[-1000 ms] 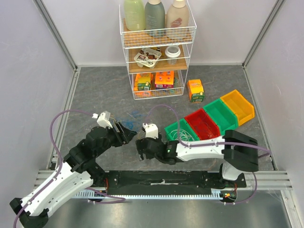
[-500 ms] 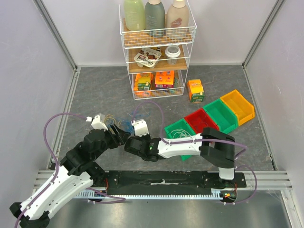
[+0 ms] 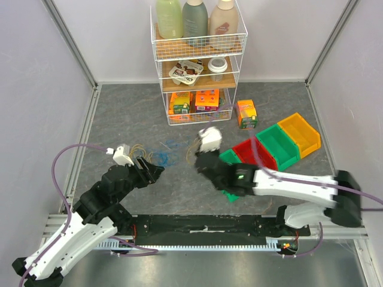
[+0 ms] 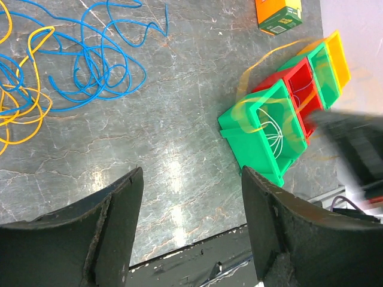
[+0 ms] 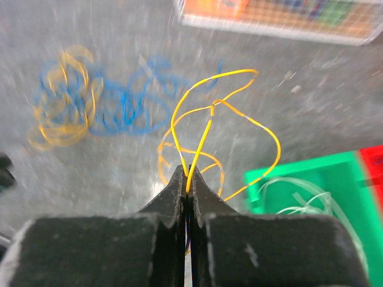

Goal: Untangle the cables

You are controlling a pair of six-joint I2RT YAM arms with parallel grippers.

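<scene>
Grey marbled surface [image 4: 179,119] is carrying a green plastic bin [image 4: 236,122] holding thin white wire [image 4: 272,130]. My left claw [image 4: 191,179] is hanging spread wide; my right claw [image 5: 187,179] is pinching a thin yellow wire [image 5: 206,122] beside the bin. Tangled blue and yellow wires [image 4: 90,60] are lying on the surface, left of it.

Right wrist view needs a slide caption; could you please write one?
Right end effector shut on a yellow cable, beside a green bin.

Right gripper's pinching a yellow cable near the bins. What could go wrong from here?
1. The right gripper holds the yellow cable only at the very tip; it may slip out.
2. Its dangling loops could snag the rim of the green bin or the white cable inside.
</scene>
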